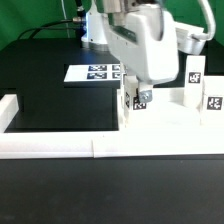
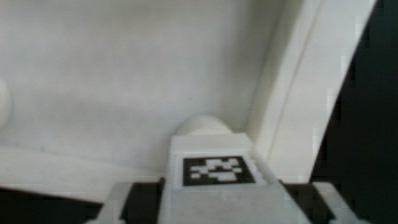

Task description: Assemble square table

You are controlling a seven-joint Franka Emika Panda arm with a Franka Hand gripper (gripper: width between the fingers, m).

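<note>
Sitting at the exterior view's left, the marker board is clear of trouble. Mid-frame, the pincer grasps a tagged leg over the white tabletop beside the rail; tilting could miss the socket. Two legs stand right.

Gripper fingertips in view (wrist view), table plate blurred
</note>
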